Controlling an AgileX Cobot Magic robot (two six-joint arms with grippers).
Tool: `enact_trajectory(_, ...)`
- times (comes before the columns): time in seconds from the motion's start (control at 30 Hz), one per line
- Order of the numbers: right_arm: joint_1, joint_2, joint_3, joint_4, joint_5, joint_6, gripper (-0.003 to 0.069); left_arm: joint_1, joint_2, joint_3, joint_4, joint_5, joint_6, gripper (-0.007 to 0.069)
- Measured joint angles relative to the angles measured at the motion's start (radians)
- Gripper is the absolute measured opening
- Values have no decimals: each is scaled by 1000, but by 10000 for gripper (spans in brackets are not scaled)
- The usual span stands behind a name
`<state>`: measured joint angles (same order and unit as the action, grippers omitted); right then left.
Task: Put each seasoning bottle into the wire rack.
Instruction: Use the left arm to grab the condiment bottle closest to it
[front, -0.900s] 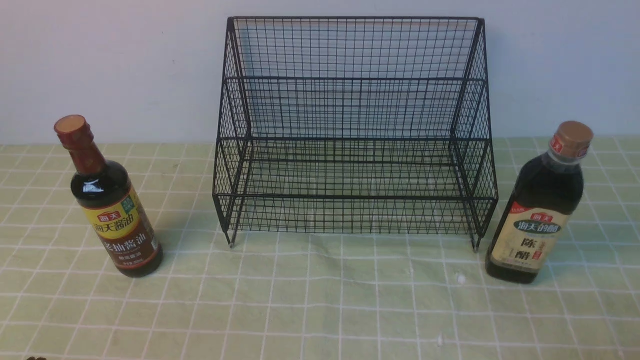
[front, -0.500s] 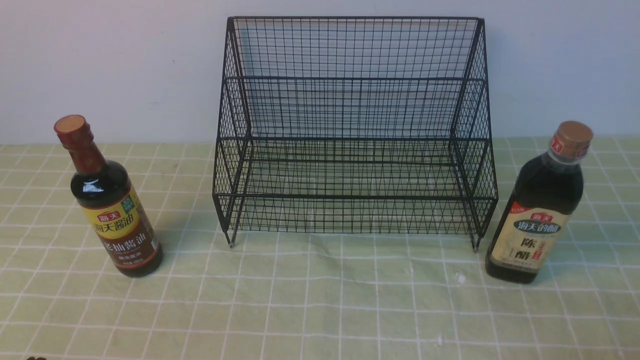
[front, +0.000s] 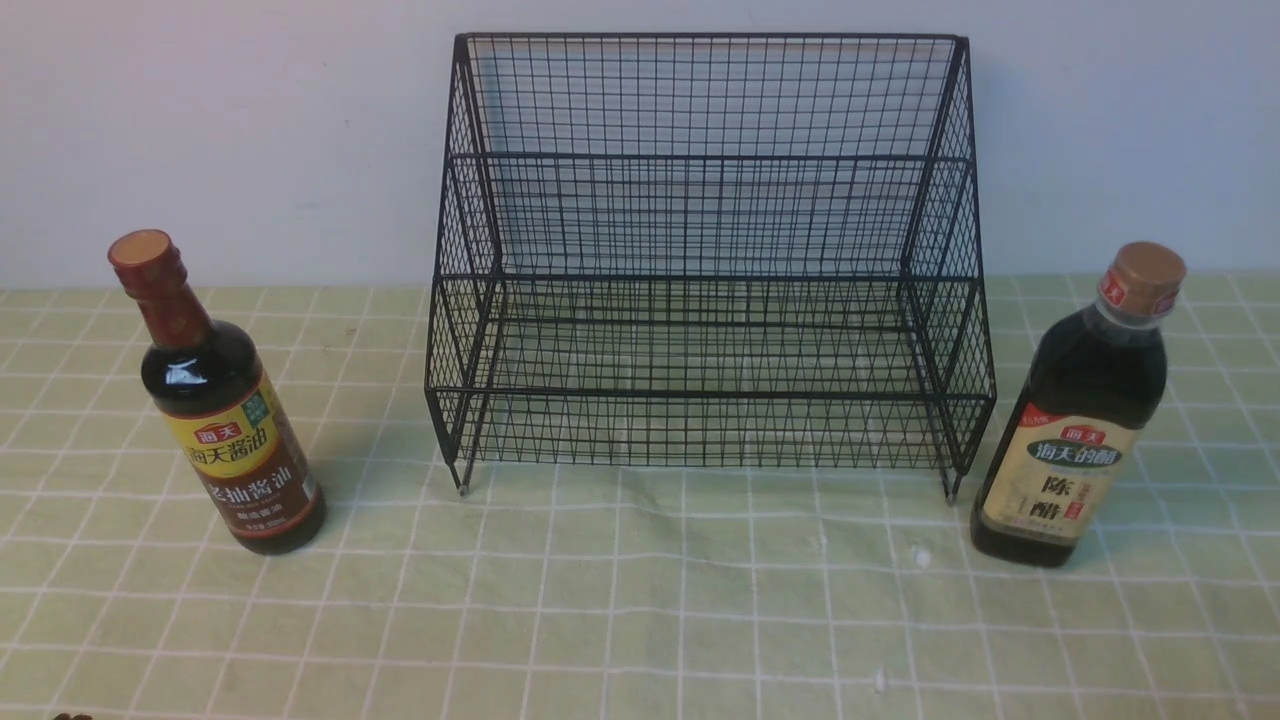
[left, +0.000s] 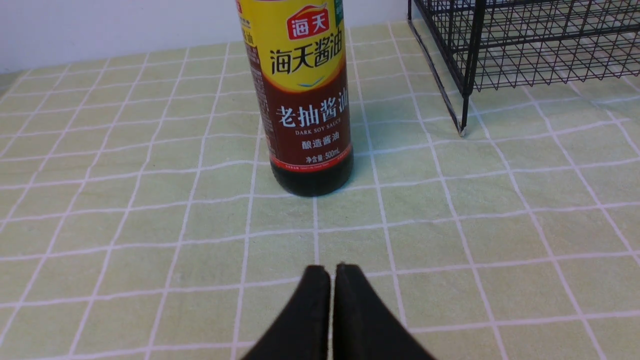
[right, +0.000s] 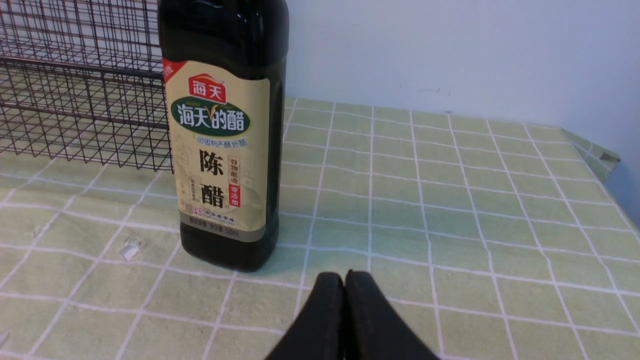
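Two bottles (front: 225, 420) (front: 1075, 430) either side of wire rack (front: 700, 395); left gripper (left: 331, 270), right gripper (right: 345, 276) both closed.

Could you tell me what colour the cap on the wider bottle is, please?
Tan, on the wider bottle; the front view shows its cap best.

Printed labels on the two seasoning bottles

The slim bottle (left: 305, 100), just ahead of the left claw (left: 331, 272), reads 海天 in a red badge, 海天酱油 on yellow, then 老抽酱油, DARK SOY SAUCE, 酿造酱油 and 净含量:500mL on brown. The wider bottle (right: 222, 150), just ahead of the right claw (right: 345, 280), carries 海天, 海天的醋 on a green oval, large 陈醋 and a red tag (零添加, small but legible); its finest print is unreadable.
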<state>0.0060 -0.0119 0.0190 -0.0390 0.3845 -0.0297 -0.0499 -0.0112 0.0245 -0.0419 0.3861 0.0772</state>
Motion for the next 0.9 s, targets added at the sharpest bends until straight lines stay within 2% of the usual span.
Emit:
enact_trajectory(0.17,0,0,0,0,0,0,-15,0,0,5,-11,-67,-10,-6)
enact_trajectory(0.33,0,0,0,0,0,0,-15,0,0,5,-156,-318,-103,-6)
enact_trajectory(0.37,0,0,0,0,0,0,-15,0,0,5,-162,-328,-107,-6)
enact_trajectory(0.43,0,0,0,0,0,0,-15,0,0,5,-243,-465,-161,-6)
enact_trajectory(0.5,0,0,0,0,0,0,-15,0,0,5,-267,-544,-173,-6)
enact_trajectory(0.53,0,0,0,0,0,0,-15,0,0,5,-284,-640,-179,-6)
enact_trajectory(0.57,0,0,0,0,0,0,-15,0,0,5,-285,-640,-179,-6)
enact_trajectory(0.6,0,0,0,0,0,0,-15,0,0,5,-282,-739,-179,-6)
enact_trajectory(0.73,0,0,0,0,0,0,-15,0,28,-4,-224,-835,-219,-6)
enact_trajectory(0.83,0,0,0,0,0,0,-15,0,143,-68,-72,-842,-279,14)
enact_trajectory(0.87,0,0,0,0,0,0,-15,0,152,-73,-60,-842,-279,17)
enact_trajectory(0.9,0,0,0,0,0,0,-15,0,221,-115,22,-846,-295,41)
